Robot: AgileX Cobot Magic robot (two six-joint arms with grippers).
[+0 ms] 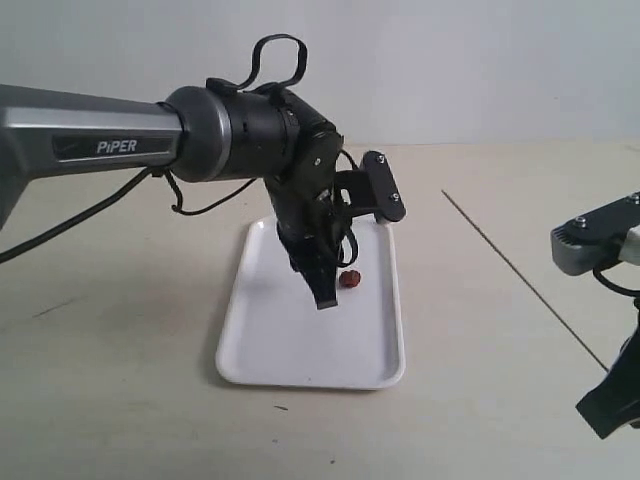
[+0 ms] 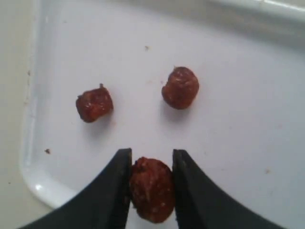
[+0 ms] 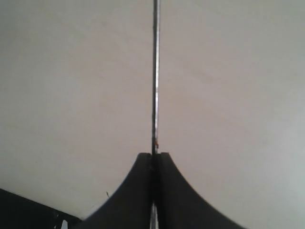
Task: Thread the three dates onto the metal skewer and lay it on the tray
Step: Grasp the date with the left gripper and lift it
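Observation:
My left gripper [image 2: 152,160] is shut on one wrinkled reddish-brown date [image 2: 151,190], its black fingers [image 2: 116,186] pressing both sides, just above the white tray [image 2: 38,183]. Two more dates [image 2: 94,104] [image 2: 180,88] lie loose on the tray beyond it. In the exterior view the left gripper [image 1: 322,293] hangs over the tray [image 1: 260,350] with one date [image 1: 349,279] showing beside it. My right gripper [image 3: 154,155] is shut on the thin metal skewer [image 3: 155,71], which sticks straight out over bare table. Only part of the right arm [image 1: 600,245] shows at the exterior view's right edge.
The left arm's black wrist and cables [image 1: 290,140] hang over the tray's far end. A thin dark line [image 1: 520,280] crosses the beige tabletop between tray and right arm.

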